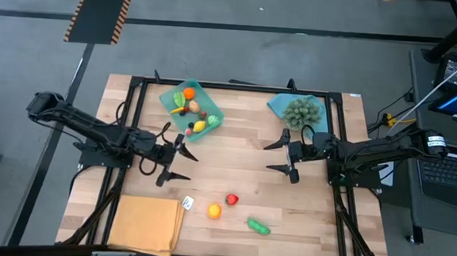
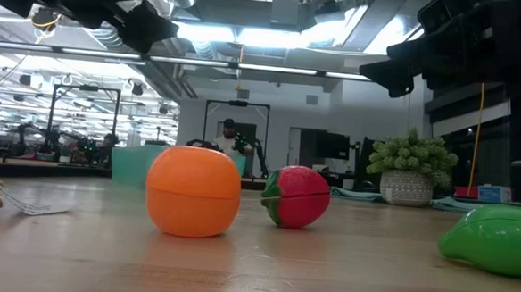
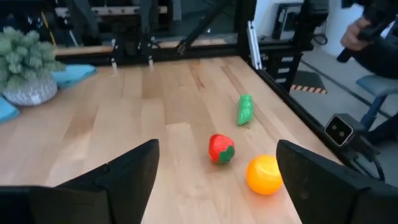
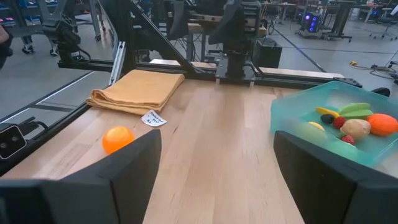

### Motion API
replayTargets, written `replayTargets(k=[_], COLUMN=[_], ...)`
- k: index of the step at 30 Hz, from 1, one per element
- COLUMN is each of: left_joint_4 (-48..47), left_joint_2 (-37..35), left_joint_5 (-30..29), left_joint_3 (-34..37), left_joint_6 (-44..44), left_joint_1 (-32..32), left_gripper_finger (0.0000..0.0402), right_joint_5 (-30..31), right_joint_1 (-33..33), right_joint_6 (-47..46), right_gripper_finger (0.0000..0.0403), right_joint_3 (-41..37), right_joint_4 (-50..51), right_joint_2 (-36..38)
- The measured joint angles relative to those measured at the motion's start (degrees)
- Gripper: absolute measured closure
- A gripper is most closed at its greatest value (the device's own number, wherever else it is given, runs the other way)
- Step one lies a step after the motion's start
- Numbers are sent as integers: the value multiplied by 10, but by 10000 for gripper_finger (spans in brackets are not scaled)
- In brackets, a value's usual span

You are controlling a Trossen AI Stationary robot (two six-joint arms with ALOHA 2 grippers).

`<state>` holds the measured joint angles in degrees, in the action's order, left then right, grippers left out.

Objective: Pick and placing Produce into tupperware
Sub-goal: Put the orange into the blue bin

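Plastic, hard and glossy: small round orange toy fruit point(image 3: 264, 175), small red toy fruit with green leaf cap point(image 3: 221, 149), small elongated green toy vegetable point(image 3: 245, 109); likely light, stiff, smooth enough to roll or slip under a pinch.
Location of loose produce: just ahead of left gripper point(image 1: 167, 162) on bare wooden table top point(image 1: 234, 160); orange nearest, red beside it, green farthest.
Left gripper state: fingers point(image 3: 124, 177) spread wide apart, nothing between them.
Right gripper point(image 1: 285, 155) state: fingers spread wide as well, empty, hanging mid-table and facing the left one.
Tray: shallow translucent teal-green plastic tupperware point(image 1: 214, 110), behind left gripper, toward far edge; several small pieces already inside.
Hold, orange and red: across widest middle, straight down, centred; off-centre squeeze likely to squirt the piece sideways.
Hold, green: across the short width at mid-length, not end to end.
Fragility: low; firm closure judged safe.
Other: folded orange-tan cloth point(image 1: 145, 224) at near corner; bushy grey-green cluster point(image 1: 302, 112) beyond right gripper.
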<state>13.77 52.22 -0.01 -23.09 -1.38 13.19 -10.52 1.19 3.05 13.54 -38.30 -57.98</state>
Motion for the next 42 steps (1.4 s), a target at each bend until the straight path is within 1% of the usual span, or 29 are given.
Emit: replayTargets(k=[4, 7, 10, 14, 20, 25, 34, 37, 42], left_joint_4=[-42, -98, -145, -203, -334, -418, -487, -524, -554], left_joint_2=[52, 105, 158, 225, 322, 398, 502, 530, 577], left_joint_5=[-34, -71, -92, -104, -150, -156, -156, -156, -156], left_joint_3=[-40, -84, -134, -215, -344, -442, -585, -632, -692], left_joint_6=[-4, -19, -43, -64, -136, -193, -235, -260, -276], left_joint_1=[25, 46, 67, 99, 146, 176, 221, 232, 242], left_gripper_finger=[88, 91, 91, 91, 91, 91, 91, 91, 91], right_joint_5=[0, 0, 0, 0, -1, -2, -2, -1, 0], right_joint_1=[0, 0, 0, 0, -4, -19, -75, -97, -129], right_joint_6=[0, -1, -18, -30, -59, -50, -43, -44, -45], right_gripper_finger=[91, 91, 91, 91, 91, 91, 91, 91, 91], right_joint_3=[0, 0, 0, 0, 0, 0, 0, 0, 0], right_joint_4=[0, 0, 0, 6, 15, 27, 33, 26, 16], right_joint_2=[0, 0, 0, 0, 0, 0, 0, 0, 0])
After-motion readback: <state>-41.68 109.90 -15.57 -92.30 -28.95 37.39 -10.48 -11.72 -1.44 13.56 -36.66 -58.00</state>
